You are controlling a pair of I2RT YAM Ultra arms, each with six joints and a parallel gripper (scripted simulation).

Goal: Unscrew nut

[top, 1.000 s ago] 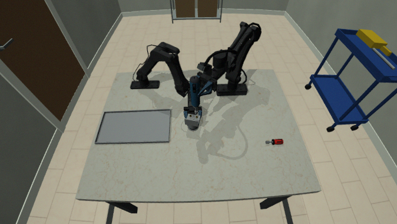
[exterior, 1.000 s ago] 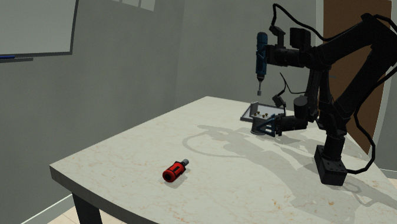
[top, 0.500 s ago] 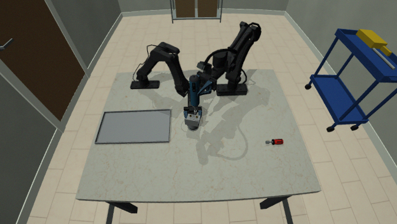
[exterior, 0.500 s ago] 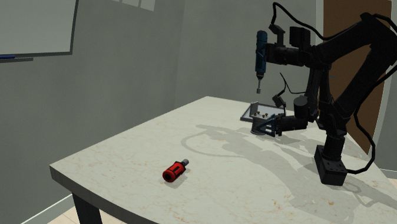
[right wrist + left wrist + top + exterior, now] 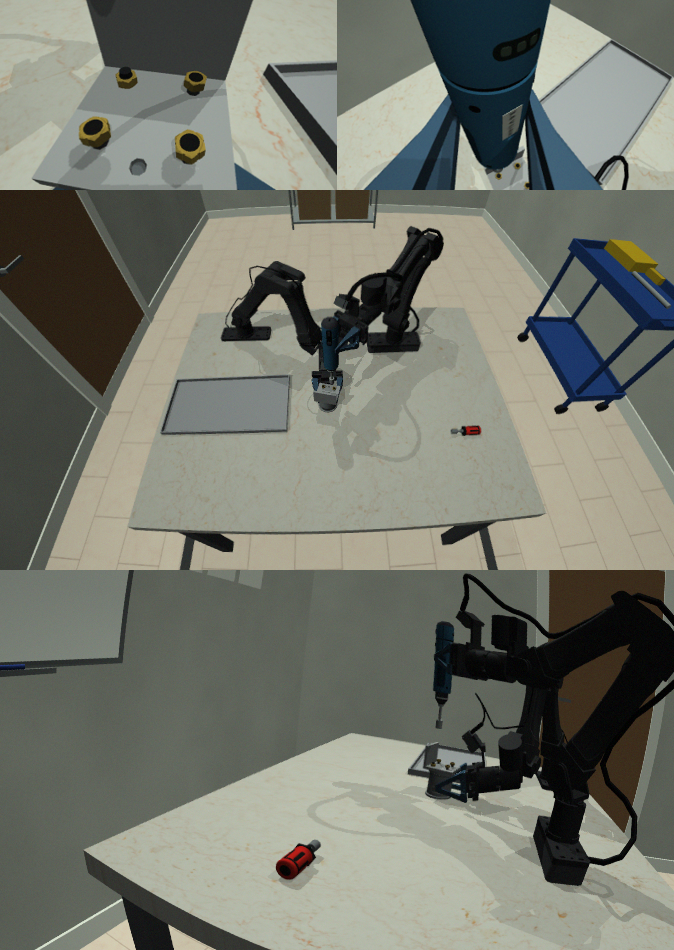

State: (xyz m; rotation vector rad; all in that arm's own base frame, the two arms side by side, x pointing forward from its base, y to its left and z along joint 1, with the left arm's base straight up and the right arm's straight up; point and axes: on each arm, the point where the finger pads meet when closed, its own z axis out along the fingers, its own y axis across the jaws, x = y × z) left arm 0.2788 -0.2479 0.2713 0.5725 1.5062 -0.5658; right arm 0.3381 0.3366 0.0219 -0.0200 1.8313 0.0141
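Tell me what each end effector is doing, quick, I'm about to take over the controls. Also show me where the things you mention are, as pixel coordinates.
Left end effector (image 5: 332, 342) (image 5: 443, 660) (image 5: 491, 99): closed on the electric nut driver (image 5: 329, 357) (image 5: 443, 679) (image 5: 485, 51).
Right end effector (image 5: 328, 382) (image 5: 442, 787): closed around the joint module (image 5: 328, 407) (image 5: 436, 777).

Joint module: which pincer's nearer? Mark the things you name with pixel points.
Right. The right pincer (image 5: 327, 382) (image 5: 446, 784) (image 5: 154, 185) is around the joint module (image 5: 328, 407) (image 5: 434, 781); the left pincer (image 5: 334, 345) (image 5: 443, 660) (image 5: 492, 94) is higher, holding the electric nut driver (image 5: 329, 352) (image 5: 443, 677) (image 5: 485, 51) above it.
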